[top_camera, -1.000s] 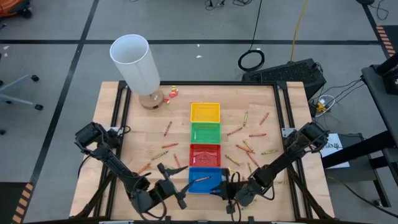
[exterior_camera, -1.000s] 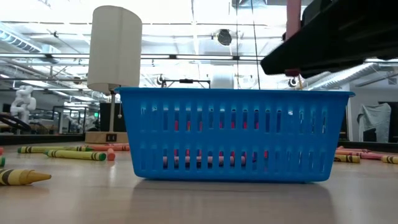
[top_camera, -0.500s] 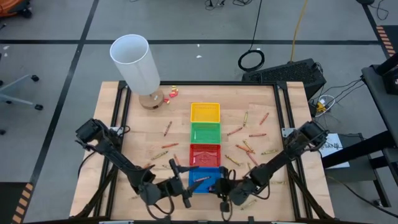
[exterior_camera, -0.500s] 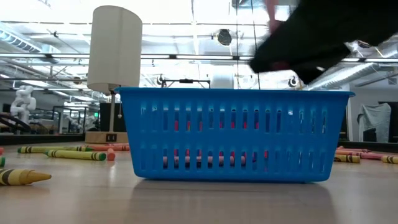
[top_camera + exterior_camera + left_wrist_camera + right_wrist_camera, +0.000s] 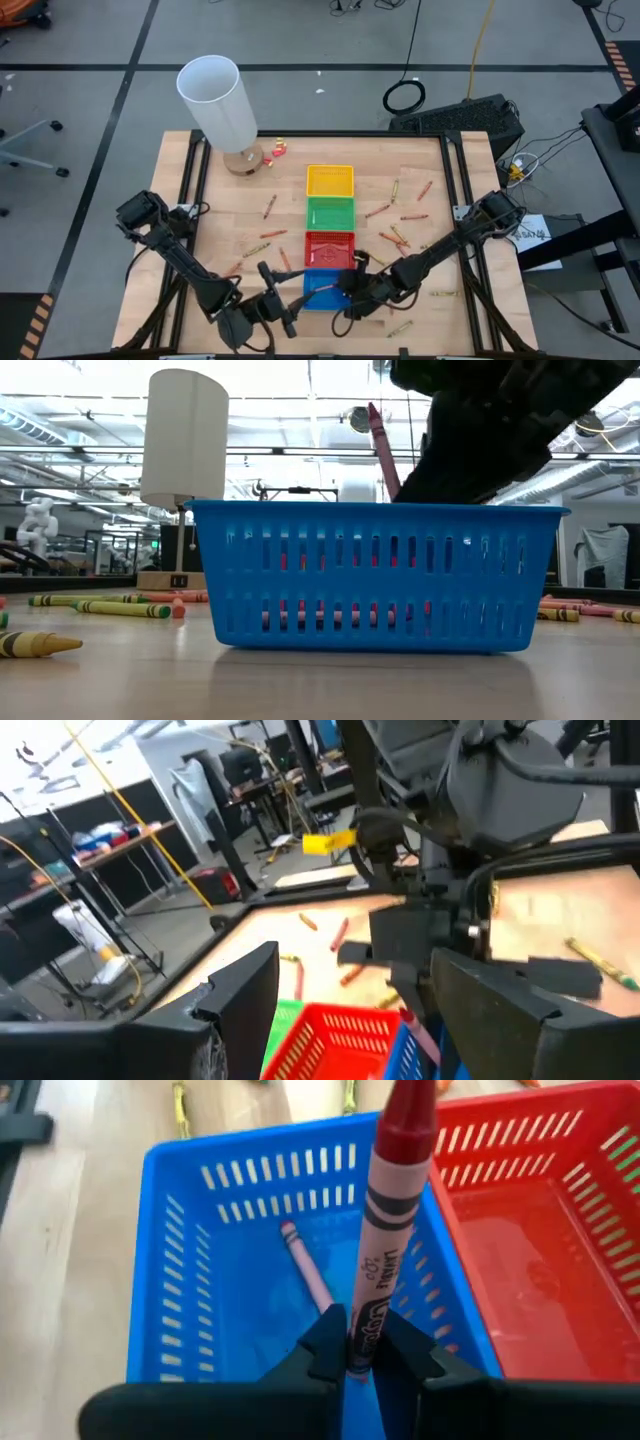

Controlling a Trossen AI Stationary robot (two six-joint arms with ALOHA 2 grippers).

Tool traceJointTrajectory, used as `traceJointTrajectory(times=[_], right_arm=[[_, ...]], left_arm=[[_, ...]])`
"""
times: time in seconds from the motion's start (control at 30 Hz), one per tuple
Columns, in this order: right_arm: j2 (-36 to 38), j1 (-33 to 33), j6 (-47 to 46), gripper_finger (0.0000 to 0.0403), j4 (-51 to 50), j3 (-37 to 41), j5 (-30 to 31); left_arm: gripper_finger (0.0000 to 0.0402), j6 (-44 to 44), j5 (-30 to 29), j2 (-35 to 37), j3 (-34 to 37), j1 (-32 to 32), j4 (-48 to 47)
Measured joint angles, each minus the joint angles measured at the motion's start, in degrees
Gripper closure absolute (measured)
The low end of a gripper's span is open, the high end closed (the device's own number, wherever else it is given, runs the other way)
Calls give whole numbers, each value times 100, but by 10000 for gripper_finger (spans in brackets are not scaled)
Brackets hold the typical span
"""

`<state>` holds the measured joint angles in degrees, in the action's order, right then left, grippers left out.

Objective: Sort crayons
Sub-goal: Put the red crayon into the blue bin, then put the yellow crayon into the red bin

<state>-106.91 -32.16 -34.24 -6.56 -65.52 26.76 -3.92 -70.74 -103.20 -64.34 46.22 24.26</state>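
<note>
Wooden table [image 5: 220,215], right gripper [image 5: 362,1348] pinching red crayon [image 5: 388,1210]

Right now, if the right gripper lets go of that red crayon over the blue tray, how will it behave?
Pinched only at its base by the right gripper, the red crayon probably tips. Round and stiff, it would likely roll, though the blue tray walls should stop it beside the pink crayon.

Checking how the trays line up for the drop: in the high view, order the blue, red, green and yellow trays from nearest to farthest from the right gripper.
The right gripper holds a red crayon at the row's near end.
1. Blue tray, beside the gripper.
2. Red tray, next up the row.
3. Green tray, past the middle.
4. Yellow tray, far end.
</note>
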Motion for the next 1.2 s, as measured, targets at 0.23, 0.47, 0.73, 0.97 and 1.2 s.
traceJointTrajectory(times=[0.23, 0.47, 0.73, 0.97, 1.2], right_arm=[[-7, -11, 33, 383, -18, 55, -15], [-7, -20, 64, 380, -39, 55, -160], [-7, -20, 46, 344, -62, 55, -160], [-35, -17, 44, 320, -55, 61, -150], [362, -87, 111, 320, -309, -36, -151]], left_arm=[[139, 1107, -3, -2, 0, 4, -741], [139, 1401, 128, -2, 0, -44, -1049], [139, 1419, 156, -2, 0, -44, -1028], [139, 1468, 162, -2, 0, -44, -1028], [139, 1527, 164, -2, 0, -44, -1031]])
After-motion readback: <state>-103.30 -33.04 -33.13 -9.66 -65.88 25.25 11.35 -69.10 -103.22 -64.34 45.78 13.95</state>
